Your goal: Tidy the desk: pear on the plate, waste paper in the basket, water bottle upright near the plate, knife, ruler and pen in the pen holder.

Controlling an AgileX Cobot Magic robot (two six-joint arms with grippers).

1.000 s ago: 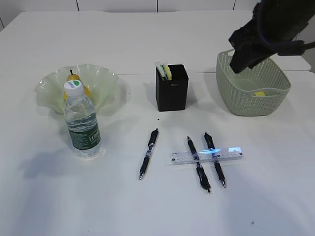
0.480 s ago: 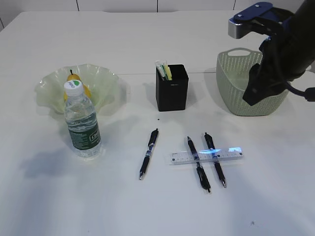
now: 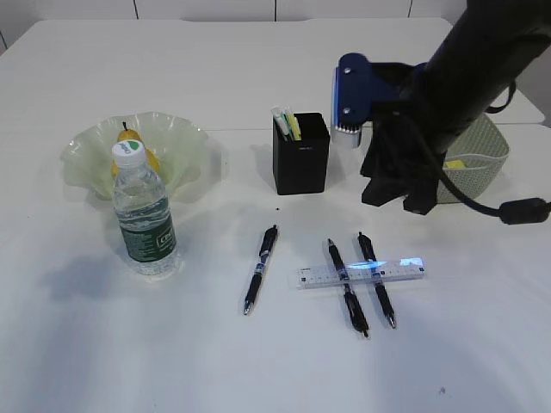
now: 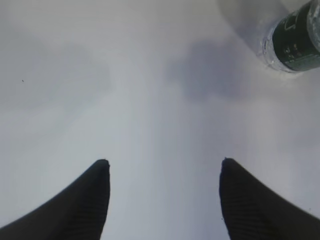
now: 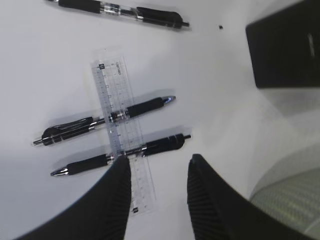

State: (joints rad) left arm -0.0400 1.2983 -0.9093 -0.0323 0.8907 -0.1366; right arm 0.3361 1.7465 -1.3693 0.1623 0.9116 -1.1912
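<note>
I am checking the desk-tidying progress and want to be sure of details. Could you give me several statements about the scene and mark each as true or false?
1. The water bottle stands upright in front of the plate. True.
2. The transparent ruler lies across all three pens. False: it crosses only the two right pens; the left pen lies apart.
3. The pear is on the plate. True.
4. The black pen holder is empty. False: items already stick out of its top.
5. The right gripper holds the ruler. False: its jaws are open above it, holding nothing.
6. The left gripper is open over bare table. True.
</note>
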